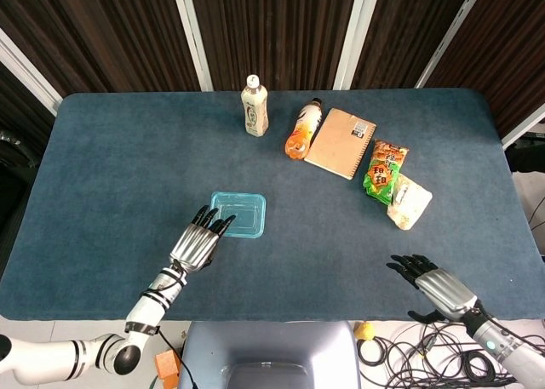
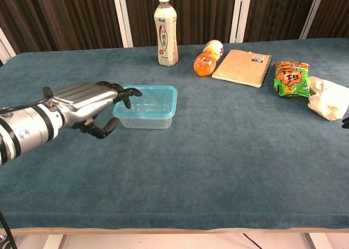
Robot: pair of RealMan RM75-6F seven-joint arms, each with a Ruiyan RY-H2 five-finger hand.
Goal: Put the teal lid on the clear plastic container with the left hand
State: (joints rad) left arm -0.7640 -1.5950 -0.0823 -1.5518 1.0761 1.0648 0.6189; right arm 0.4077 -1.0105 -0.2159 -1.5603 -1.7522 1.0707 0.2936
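Teal lid (image 2: 147, 96) sitting on the clear plastic container (image 2: 145, 116), left of table (image 1: 128, 168) centre. Hovering at its near-left edge, left hand (image 2: 87, 104) (fingers loosely spread, holding nothing), fingertips (image 2: 132, 92) over the rim. Hanging over the table near its front-right edge, right hand (image 1: 434, 284), fingers apart, empty.

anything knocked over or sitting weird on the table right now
One thing: the orange drink bottle lies on its side beside the notebook, while the white bottle stands upright. The teal lid sits level on the clear container, the left hand at its near-left corner. Nothing is spilled.
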